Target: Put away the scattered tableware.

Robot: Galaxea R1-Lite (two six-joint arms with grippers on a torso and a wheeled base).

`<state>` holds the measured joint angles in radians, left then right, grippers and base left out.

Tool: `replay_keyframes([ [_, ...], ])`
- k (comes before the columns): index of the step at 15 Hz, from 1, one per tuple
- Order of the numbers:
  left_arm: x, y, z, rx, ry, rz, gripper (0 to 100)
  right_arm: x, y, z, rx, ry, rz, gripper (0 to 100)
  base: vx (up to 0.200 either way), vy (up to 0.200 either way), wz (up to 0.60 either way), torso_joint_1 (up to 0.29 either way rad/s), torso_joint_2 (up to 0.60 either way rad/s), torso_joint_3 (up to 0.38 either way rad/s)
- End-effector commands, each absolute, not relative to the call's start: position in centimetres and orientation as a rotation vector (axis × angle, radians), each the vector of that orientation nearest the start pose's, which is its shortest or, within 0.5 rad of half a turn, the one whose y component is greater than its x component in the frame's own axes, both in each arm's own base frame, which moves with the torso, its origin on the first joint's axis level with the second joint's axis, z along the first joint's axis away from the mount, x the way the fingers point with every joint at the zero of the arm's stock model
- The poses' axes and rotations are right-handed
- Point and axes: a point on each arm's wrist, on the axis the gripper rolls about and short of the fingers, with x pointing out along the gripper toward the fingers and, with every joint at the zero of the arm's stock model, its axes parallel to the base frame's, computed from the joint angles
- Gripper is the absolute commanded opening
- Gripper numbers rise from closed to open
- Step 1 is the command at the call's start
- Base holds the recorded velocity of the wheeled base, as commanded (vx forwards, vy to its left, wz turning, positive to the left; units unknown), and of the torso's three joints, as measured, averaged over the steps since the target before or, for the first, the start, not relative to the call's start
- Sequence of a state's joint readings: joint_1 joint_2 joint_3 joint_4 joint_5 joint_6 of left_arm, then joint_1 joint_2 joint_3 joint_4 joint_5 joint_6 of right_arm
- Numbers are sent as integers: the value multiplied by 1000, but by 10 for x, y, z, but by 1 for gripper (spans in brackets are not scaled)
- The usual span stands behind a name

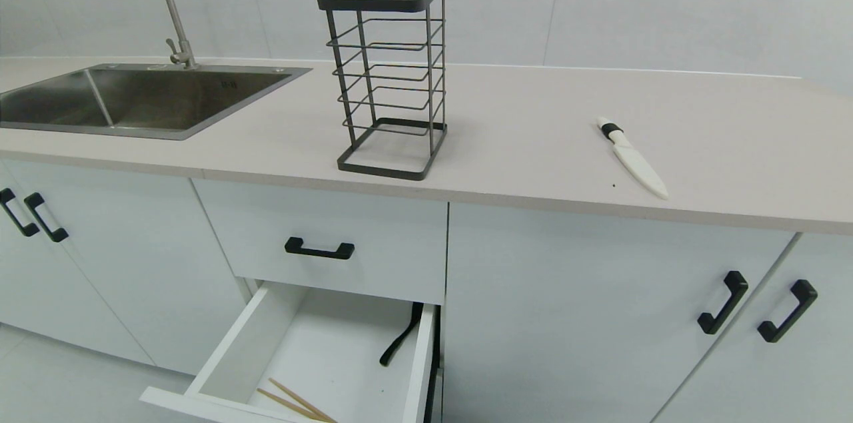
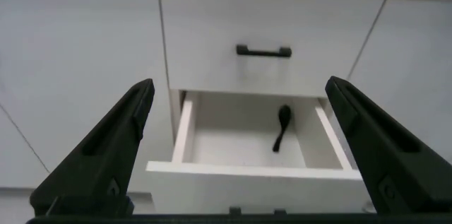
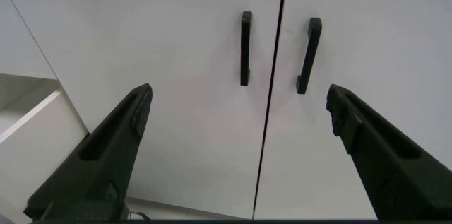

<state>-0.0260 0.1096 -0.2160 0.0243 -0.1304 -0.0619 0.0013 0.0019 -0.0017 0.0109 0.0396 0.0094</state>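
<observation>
Lying on the pale tabletop (image 1: 533, 116) right of the black wire rack (image 1: 390, 76) is a white knife (image 1: 632, 158); wooden chopsticks (image 1: 296, 403) sit in the open white drawer (image 1: 230, 346). Left claw (image 2: 240, 83) and right claw (image 3: 239, 91) gape empty.

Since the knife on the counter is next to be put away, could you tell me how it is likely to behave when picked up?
The knife looks rigid, so it should not flop. It lies flat on the smooth counter, so it may slide rather than roll if nudged. Its slim, pale blade looks light, possibly brittle.
</observation>
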Motion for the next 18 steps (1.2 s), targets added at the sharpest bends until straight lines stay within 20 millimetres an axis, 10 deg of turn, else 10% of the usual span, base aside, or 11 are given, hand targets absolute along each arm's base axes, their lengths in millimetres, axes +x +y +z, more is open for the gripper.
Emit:
replay_keyframes([
  [1, 7, -5, 147, -93, 177, -239, 100, -23, 1, 75, 9, 14, 41, 100, 0, 0, 0, 0, 0, 0],
  [6, 55, -10, 126, -121, 573, -291, 100, -23, 1, 75, 9, 14, 41, 100, 0, 0, 0, 0, 0, 0],
  [18, 91, -30, 70, -54, 1128, -415, 100, -23, 1, 75, 9, 14, 43, 100, 0, 0, 0, 0, 0, 0],
])
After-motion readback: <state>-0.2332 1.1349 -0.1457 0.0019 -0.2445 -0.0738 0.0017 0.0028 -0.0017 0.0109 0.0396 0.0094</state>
